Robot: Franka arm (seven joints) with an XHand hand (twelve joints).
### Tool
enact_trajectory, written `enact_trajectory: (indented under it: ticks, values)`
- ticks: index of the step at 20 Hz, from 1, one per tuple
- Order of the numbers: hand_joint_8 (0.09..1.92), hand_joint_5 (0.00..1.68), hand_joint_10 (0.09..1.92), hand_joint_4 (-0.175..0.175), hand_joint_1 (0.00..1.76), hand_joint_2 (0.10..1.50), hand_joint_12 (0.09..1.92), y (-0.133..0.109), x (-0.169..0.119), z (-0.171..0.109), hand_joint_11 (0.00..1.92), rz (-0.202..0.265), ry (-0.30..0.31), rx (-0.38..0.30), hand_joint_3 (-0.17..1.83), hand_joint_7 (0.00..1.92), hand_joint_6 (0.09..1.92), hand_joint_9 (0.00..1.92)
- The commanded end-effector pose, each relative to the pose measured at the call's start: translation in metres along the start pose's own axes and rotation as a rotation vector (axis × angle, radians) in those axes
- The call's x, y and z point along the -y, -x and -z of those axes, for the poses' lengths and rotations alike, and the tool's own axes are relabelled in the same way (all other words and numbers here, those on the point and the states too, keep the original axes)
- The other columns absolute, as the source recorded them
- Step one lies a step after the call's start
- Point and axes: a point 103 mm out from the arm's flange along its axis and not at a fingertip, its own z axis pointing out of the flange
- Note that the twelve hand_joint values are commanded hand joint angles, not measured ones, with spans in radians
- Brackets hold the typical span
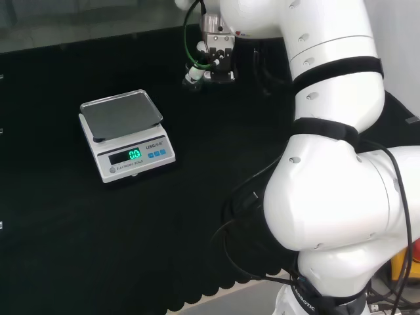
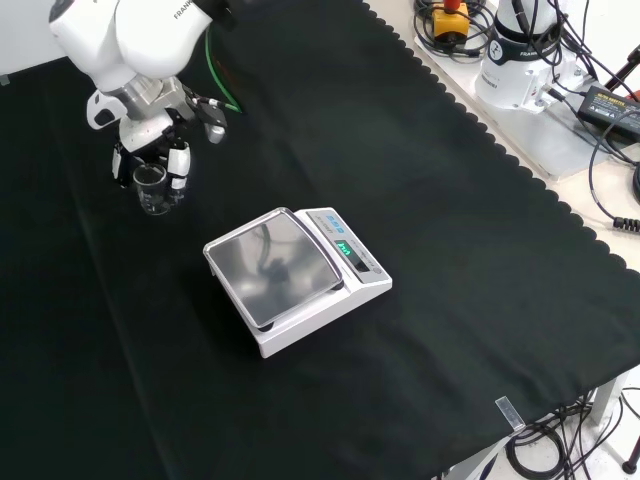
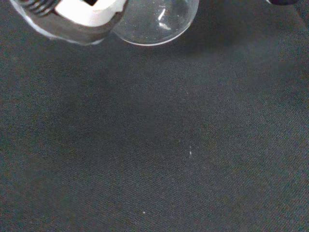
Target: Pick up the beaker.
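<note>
Front view: a clear beaker (image 2: 152, 188) is seen against the black cloth of the counter (image 2: 420, 230), at the far left, directly beneath the hand (image 2: 150, 150), whose fingers (image 2: 178, 165) reach down on either side of it; whether they grip the glass cannot be told. A scale (image 2: 295, 278) with a bare metal pan sits near, toward the middle of the cloth. Head view: the hand (image 1: 211, 62) hangs from the white arm (image 1: 328, 131) at the far side of the counter, pointing downward. Wrist view: the beaker's round glass (image 3: 157, 21) lies just beside a white part of the hand (image 3: 82, 14)
</note>
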Motion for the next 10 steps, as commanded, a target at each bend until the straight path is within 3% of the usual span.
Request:
enact_trajectory:
  ticks: [1,10]
  values:
    - [0.93,0.96,0.22,-0.09,1.1,1.05,0.52,-0.021,0.026,0.051,1.71,0.041,-0.071,0.034,0.16,1.17,1.06,1.64]
    - [0.93,0.95,0.22,-0.077,1.1,1.05,0.52,-0.033,0.105,0.118,1.69,0.162,-0.055,0.035,0.16,1.18,1.07,1.65]
